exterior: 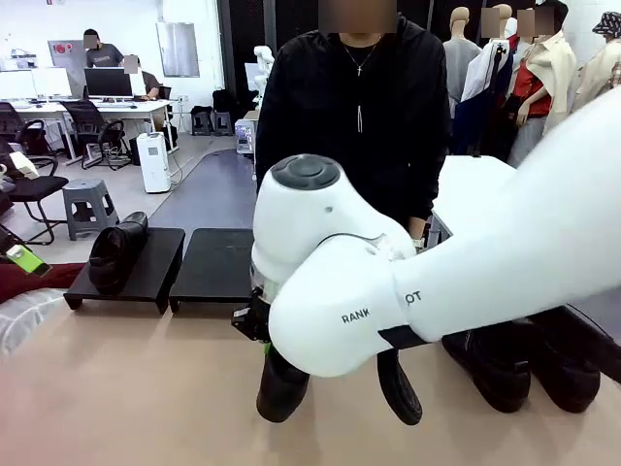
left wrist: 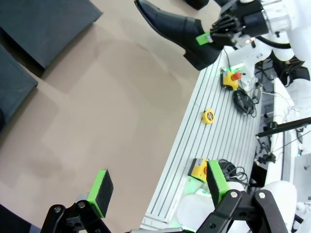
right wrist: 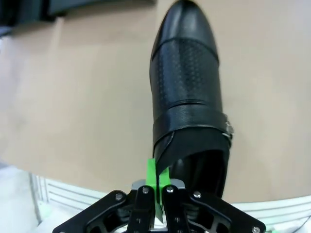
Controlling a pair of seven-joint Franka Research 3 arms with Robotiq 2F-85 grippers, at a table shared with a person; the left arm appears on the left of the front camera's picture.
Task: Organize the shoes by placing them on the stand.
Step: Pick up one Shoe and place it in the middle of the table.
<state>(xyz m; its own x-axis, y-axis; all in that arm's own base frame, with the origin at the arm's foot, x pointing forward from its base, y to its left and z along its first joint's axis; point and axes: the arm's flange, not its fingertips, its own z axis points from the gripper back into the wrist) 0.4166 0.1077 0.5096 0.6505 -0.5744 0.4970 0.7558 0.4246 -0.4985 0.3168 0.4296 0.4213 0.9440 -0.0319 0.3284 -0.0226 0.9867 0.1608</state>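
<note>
**Right gripper** (right wrist: 158,180): jaws clenched on the rear collar of a glossy black leather dress shoe (right wrist: 187,87) with a perforated vamp and a buckled strap. Pinching the thin leather rim lets the shoe hang toe-forward, pointing across the beige table (exterior: 126,388) toward the low matte-black sloped stand (exterior: 218,262) on the far side, left of centre. Whether the toe touches the tabletop cannot be told.

**Stand:** the right section is bare and is judged the likely destination. The left section carries a matching black shoe (exterior: 116,254).

**Left gripper** (left wrist: 158,187): jaws released and empty. It hangs over the table's near edge, well apart from the carried shoe, which leaves the route to the stand unobstructed.

**Remaining:** further black shoes (exterior: 495,369) lie on the table at the right, not yet placed.
</note>
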